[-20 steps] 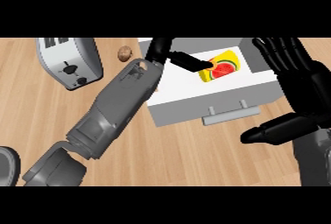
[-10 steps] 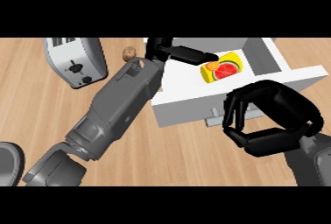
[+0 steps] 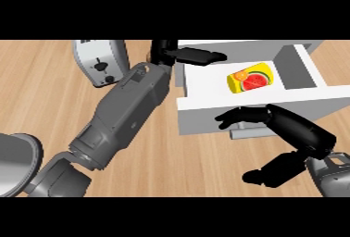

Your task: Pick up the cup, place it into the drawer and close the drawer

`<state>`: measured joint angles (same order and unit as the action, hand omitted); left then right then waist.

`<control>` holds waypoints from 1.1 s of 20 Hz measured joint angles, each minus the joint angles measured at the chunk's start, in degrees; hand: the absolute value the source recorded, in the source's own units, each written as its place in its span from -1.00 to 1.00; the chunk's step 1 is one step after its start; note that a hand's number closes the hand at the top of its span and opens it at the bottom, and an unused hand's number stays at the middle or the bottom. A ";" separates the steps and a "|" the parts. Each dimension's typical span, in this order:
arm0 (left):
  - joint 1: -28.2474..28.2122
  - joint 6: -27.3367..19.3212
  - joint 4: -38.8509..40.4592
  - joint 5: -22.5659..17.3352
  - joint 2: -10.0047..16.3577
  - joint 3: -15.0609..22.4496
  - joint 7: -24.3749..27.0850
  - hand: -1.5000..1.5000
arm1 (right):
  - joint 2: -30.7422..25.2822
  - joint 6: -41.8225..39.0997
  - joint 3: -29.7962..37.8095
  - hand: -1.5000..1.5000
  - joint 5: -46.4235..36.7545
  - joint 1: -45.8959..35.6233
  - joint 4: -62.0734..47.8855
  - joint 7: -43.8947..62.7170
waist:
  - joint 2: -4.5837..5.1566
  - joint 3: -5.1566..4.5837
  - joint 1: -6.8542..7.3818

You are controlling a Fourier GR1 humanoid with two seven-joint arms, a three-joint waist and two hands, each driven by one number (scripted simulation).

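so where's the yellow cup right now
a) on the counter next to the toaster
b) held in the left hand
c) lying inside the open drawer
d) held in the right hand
c: the cup lies inside the open drawer, with the left hand open over the drawer's far left corner and the right hand down at the drawer's front, neither one touching it.

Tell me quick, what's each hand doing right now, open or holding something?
Left hand: open, holding nothing, over the drawer.
Right hand: open, against the drawer front, holding nothing.
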<state>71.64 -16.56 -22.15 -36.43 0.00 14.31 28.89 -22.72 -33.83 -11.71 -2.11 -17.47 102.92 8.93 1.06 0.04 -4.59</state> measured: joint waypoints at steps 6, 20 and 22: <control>-2.75 2.65 -1.30 -1.03 0.70 -1.21 2.26 -1.00 | 1.96 6.85 -4.98 -1.00 -14.84 0.96 -11.40 -6.40 | -0.36 0.00 3.68; -14.37 8.20 -11.52 -1.53 5.51 -1.42 1.96 -1.00 | 5.21 19.21 -2.87 1.00 -27.41 -15.75 -55.00 -25.53 | -0.41 -0.01 10.10; -15.59 9.06 -12.64 -1.64 6.31 -1.43 1.78 -1.00 | 5.03 20.72 -0.67 1.00 -27.03 -18.99 -59.68 -27.83 | -0.09 0.10 10.66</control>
<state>56.05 -7.50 -34.79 -38.08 6.32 12.89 30.66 -17.69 -13.11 -12.38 -29.14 -36.46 43.24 -18.90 0.97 0.14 6.07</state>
